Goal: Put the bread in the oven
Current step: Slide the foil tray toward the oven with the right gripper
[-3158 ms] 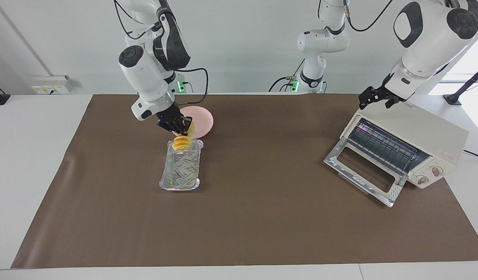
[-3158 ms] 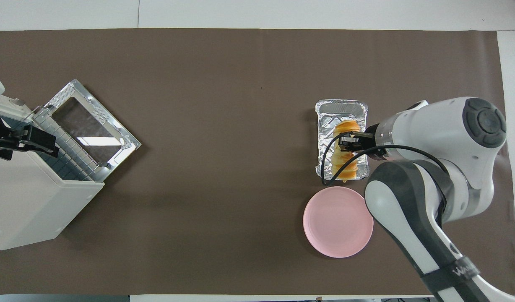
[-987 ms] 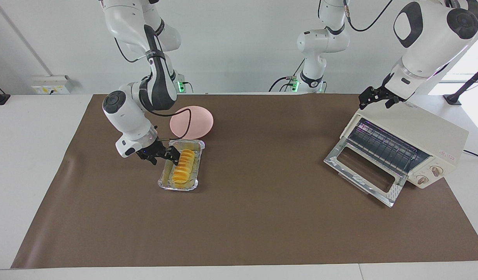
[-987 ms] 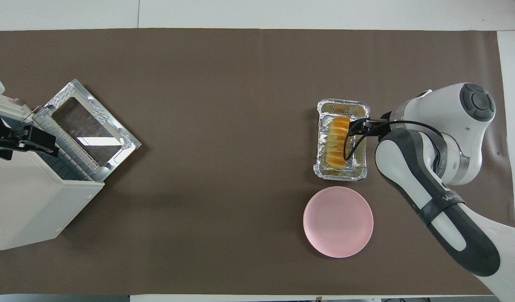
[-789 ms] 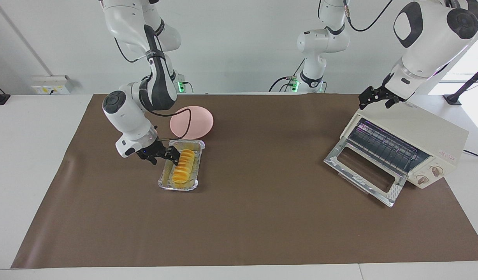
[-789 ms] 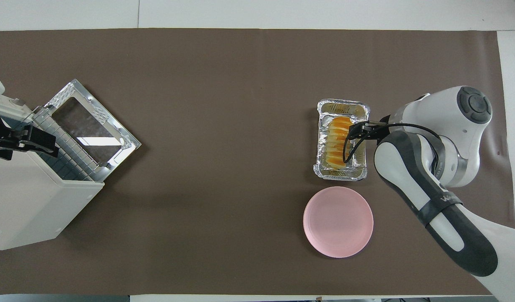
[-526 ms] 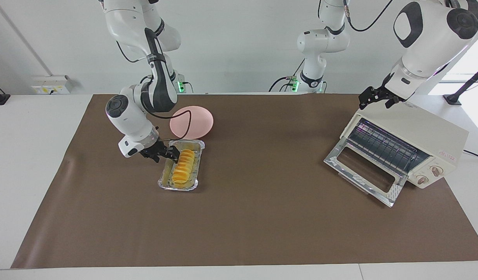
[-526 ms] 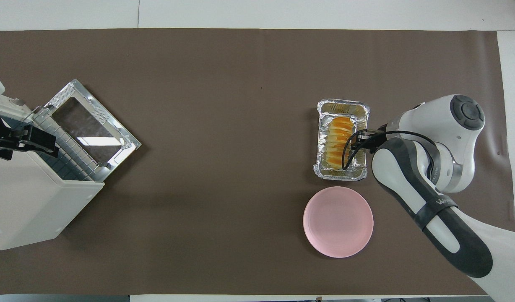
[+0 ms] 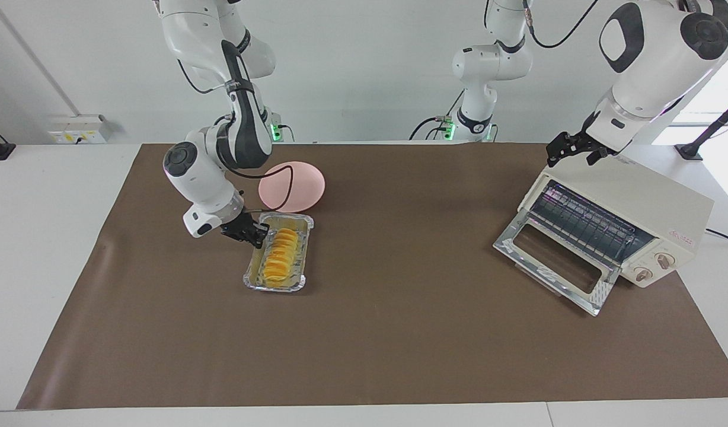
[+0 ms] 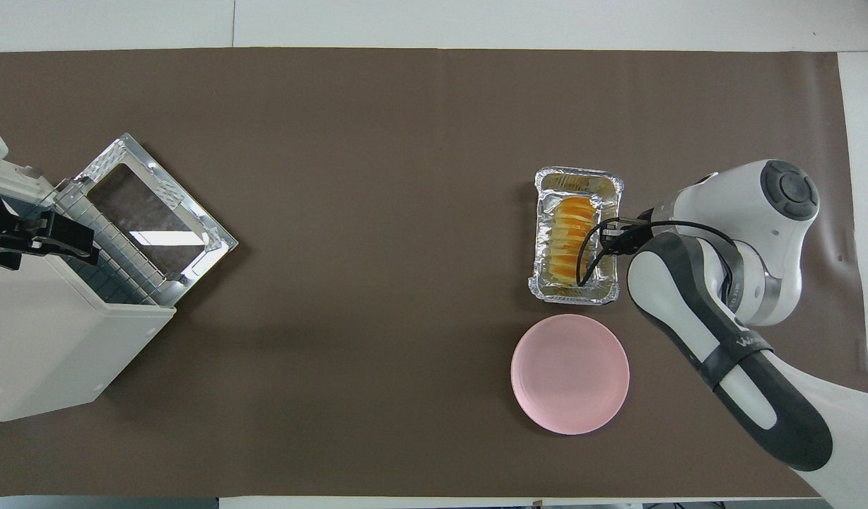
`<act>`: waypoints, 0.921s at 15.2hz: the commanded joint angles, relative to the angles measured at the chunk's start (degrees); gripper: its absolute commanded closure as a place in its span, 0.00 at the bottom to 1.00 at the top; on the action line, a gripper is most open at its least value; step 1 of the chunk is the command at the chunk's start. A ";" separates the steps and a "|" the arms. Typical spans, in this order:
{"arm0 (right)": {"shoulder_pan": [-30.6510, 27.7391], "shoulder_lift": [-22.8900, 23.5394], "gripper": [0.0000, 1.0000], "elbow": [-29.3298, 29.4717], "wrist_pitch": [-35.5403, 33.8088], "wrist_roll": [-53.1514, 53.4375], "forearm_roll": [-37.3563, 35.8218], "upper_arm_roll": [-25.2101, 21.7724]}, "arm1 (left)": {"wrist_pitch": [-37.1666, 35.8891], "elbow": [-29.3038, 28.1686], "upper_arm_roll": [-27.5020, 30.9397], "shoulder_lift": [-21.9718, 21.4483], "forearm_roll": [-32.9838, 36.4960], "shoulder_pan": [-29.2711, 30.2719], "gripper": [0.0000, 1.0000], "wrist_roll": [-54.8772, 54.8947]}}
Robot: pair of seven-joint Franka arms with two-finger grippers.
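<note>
Bread (image 9: 279, 255) lies in foil tray (image 9: 258, 279) — right gripper (image 9: 256, 233) pinching its rim — left gripper (image 9: 568, 150) spread over oven (image 9: 654, 207)

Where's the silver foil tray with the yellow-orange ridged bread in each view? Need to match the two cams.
Facing view: the silver foil tray sits left of centre, just below the round pink plate, the yellow-orange ridged bread lying in it.
Overhead view: tray right of centre, just above the plate, bread inside.
Shared landmark: the pink plate, next to the tray on the robots' side.
</note>
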 commanded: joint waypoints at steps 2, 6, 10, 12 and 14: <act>4.21 -0.77 1.00 5.51 -1.14 0.37 1.97 0.47 | 0.69 -0.66 -0.11 -1.11 0.99 0.25 0.00 0.02; 13.69 0.55 1.00 10.08 0.69 12.12 2.05 0.47 | 0.69 -0.66 -0.11 -1.11 0.99 0.25 0.00 0.02; 22.05 5.10 1.00 12.90 7.53 19.86 2.14 0.47 | 0.61 -0.66 -0.11 -1.11 0.99 0.25 0.00 0.02; 24.34 10.02 1.00 16.49 9.92 21.64 2.14 0.47 | 0.69 -0.66 -0.11 -1.11 0.99 0.25 0.00 0.02; 26.19 13.98 1.00 18.87 11.24 21.91 2.05 0.47 | 0.69 -0.66 -0.11 -1.11 0.99 0.25 0.00 0.02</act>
